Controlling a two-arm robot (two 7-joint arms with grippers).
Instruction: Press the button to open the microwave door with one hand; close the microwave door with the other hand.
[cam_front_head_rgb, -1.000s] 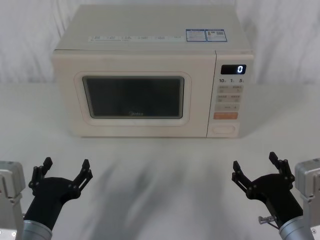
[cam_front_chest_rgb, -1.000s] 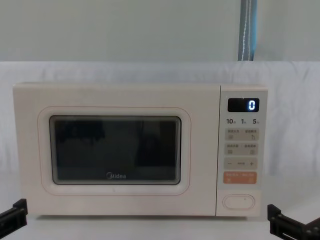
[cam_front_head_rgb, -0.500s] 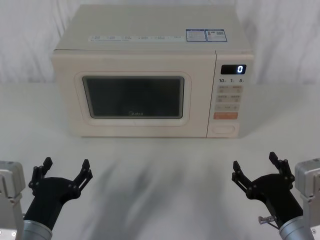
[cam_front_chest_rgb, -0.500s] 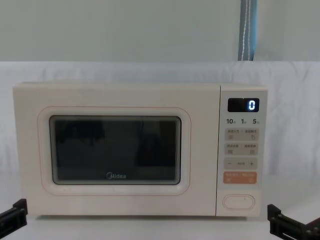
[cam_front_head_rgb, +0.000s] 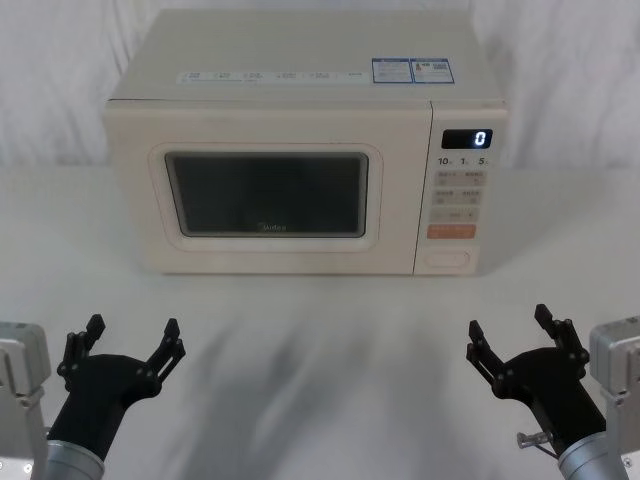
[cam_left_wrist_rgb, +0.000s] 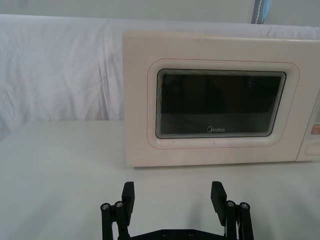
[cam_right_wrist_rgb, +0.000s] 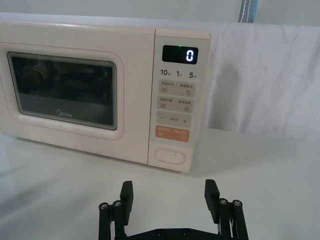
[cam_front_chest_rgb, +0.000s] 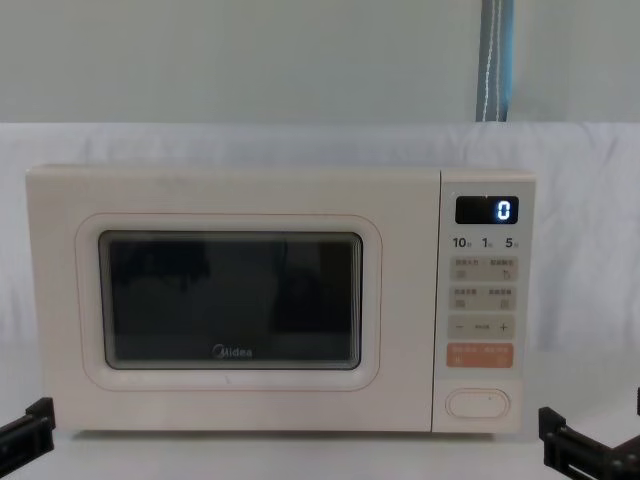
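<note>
Both end effectors, left (cam_front_head_rgb: 126, 337) and right (cam_front_head_rgb: 513, 332), hover fingers apart over the worktop (cam_front_head_rgb: 320, 330), well short of the closed microwave door (cam_front_head_rgb: 268, 195); our right wrist view shows the button (cam_right_wrist_rgb: 170, 155) untouched.

It looks like a test lab, not a kitchen: the microwave (cam_front_head_rgb: 305, 145) stands alone on a white-draped table (cam_front_head_rgb: 320, 330), with a white cloth backdrop (cam_left_wrist_rgb: 60, 70) behind

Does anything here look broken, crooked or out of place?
Nothing stands out. The microwave sits square, its door shut and display reading 0. Both grippers, left and right, hang open, short of it.
</note>
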